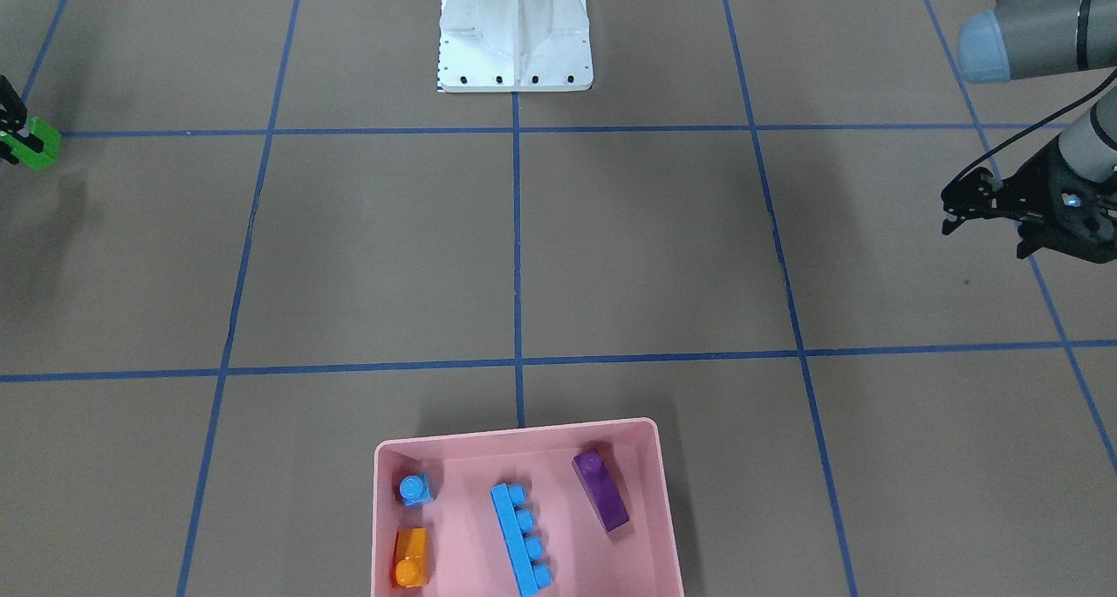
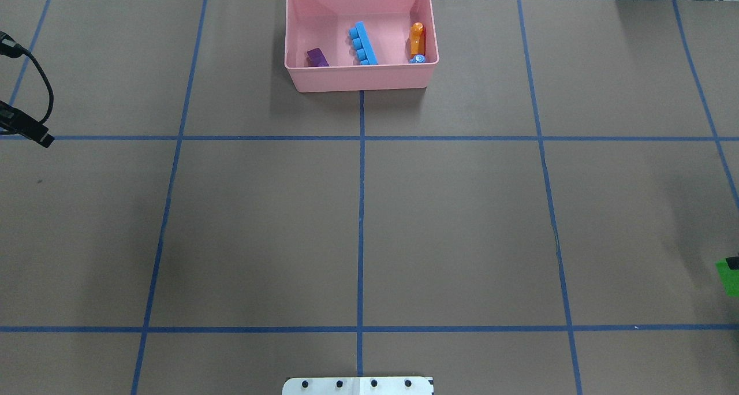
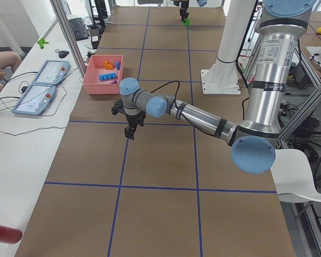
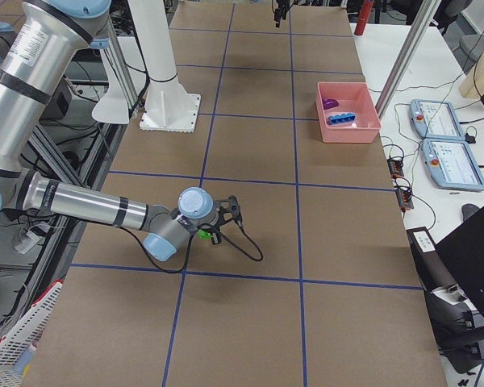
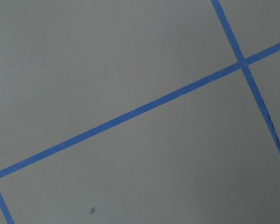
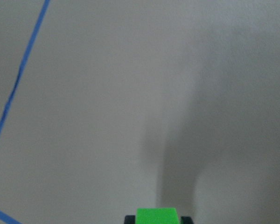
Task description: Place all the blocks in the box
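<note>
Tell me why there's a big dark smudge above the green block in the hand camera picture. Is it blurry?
Right wrist view: the smudge is a soft shadow on the table above the green block, probably cast by the gripper holding it; the whole picture is fuzzy, even the blue tape line. Left wrist view: the tape lines look sharp.

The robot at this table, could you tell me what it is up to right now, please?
It is collecting bricks in the pink box. Inside lie the orange brick, small blue brick, long blue brick and purple brick. The right gripper holds the green brick above the table, far from the box. The left gripper hangs empty.
</note>
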Tool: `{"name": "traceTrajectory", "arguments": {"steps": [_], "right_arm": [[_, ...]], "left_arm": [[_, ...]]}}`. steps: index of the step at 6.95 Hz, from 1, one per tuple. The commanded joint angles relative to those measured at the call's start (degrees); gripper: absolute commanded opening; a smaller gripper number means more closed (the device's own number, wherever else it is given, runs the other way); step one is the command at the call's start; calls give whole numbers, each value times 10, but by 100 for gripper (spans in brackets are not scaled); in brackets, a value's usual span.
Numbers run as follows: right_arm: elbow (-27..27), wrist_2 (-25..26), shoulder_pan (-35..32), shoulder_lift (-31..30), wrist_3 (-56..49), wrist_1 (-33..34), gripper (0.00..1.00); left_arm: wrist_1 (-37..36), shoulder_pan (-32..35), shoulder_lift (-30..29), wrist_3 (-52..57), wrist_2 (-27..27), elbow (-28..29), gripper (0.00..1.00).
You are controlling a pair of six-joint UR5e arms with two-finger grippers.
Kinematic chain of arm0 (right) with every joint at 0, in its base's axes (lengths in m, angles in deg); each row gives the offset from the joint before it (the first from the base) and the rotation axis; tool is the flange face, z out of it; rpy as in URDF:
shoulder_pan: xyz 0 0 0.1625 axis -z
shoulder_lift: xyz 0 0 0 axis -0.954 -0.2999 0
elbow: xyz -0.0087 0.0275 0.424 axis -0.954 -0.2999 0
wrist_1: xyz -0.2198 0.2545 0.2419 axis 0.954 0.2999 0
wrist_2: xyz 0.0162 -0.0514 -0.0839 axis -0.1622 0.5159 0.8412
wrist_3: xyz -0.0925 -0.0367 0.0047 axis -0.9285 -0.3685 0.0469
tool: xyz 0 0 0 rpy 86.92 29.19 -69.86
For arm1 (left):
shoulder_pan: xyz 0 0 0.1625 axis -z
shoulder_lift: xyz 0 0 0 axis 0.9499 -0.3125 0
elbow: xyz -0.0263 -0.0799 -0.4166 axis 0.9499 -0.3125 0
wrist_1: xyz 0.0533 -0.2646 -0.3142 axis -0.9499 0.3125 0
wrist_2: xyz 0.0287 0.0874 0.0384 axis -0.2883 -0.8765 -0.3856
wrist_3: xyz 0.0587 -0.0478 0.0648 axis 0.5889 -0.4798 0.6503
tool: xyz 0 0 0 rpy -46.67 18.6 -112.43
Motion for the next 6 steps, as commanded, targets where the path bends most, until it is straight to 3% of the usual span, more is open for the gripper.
{"name": "traceTrajectory", "arguments": {"steps": [1,2,6], "right_arm": [[17,-24,0,100,111,57,0],[31,-24,0,139,111,122,0],[60,-24,-1,325,111,386,0]], "left_arm": [[0,2,13,-3,8,-9,100],[0,4,27,-2,6,-9,100],[-9,143,70,90,5,0,100]]}}
